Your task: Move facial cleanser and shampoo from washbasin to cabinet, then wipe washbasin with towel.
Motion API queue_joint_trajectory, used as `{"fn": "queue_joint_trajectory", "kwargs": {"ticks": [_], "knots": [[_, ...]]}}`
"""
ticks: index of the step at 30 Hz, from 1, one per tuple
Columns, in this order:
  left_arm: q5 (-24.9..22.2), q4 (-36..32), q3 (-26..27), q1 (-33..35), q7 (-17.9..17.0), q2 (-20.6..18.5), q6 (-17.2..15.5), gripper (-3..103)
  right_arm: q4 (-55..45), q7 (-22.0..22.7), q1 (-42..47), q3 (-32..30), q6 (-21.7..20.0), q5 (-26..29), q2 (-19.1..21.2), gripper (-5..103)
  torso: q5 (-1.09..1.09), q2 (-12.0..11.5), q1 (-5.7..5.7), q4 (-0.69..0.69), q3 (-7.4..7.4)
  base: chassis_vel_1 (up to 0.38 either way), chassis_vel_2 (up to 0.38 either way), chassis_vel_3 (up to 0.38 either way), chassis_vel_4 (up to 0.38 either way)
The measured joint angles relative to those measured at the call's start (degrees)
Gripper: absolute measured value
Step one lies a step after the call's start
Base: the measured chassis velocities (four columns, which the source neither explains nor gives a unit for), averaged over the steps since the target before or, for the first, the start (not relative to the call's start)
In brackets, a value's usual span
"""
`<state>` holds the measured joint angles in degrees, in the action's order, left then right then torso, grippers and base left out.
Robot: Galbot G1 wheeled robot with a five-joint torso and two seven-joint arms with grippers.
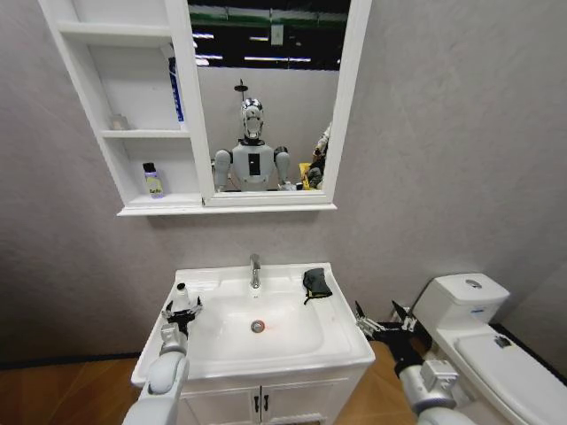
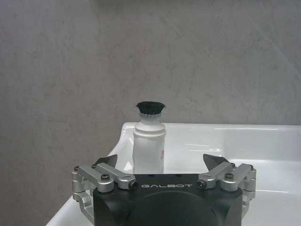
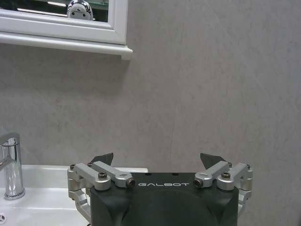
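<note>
A: Left gripper (image 2: 160, 162) gapes wide, empty, just short of the white bottle (image 2: 149, 146) on the washbasin (image 1: 354, 341) rim's left corner; right gripper (image 3: 160, 162) idles open beside the basin.

B: Fetching step, then: advance, close on it, lift to the cabinet (image 1: 133, 133). Towel (image 1: 316, 283) waits by the tap.

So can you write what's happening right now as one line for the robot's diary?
left tool: open, at white bottle on washbasin | right tool: open, beside basin, idle | towel: on rim | cabinet: holds purple bottle
</note>
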<state>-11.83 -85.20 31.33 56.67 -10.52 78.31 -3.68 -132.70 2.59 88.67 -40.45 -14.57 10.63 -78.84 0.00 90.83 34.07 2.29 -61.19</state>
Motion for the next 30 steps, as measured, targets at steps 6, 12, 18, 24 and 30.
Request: {"fn": "queue_joint_trajectory", "kwargs": {"ticks": [6,12,18,24,30], "knots": [[0.0,4.2,0.4,-3.6,-0.1,0.3,0.4,100,0.4,0.0,0.6,-0.3,0.7,0.0,0.1,100,0.00,0.0,0.00,0.01,0.00,0.000,0.000,0.000,0.000],[0.5,7.8,0.5,-6.3,-0.4,-0.1,0.4,93,0.6,0.0,0.6,-0.3,0.9,0.0,0.0,100,0.00,0.0,0.00,0.01,0.00,0.000,0.000,0.000,0.000],[0.6,8.8,0.6,-6.8,-0.4,-0.2,0.4,72,0.6,0.0,0.5,-0.3,0.9,0.0,-0.1,100,0.00,0.0,0.00,0.01,0.00,0.000,0.000,0.000,0.000],[0.6,8.3,0.8,-6.1,-0.4,0.0,0.4,50,0.6,0.1,0.4,0.0,0.8,-0.1,-0.3,100,0.00,0.0,0.00,0.00,0.01,0.000,0.000,0.000,0.000],[1.3,-3.1,0.4,-0.7,-2.1,-1.0,-3.6,33,0.6,0.2,0.1,0.5,0.8,-0.6,-0.6,100,-0.02,0.0,0.00,0.01,0.00,0.000,0.000,0.000,0.000]]}}
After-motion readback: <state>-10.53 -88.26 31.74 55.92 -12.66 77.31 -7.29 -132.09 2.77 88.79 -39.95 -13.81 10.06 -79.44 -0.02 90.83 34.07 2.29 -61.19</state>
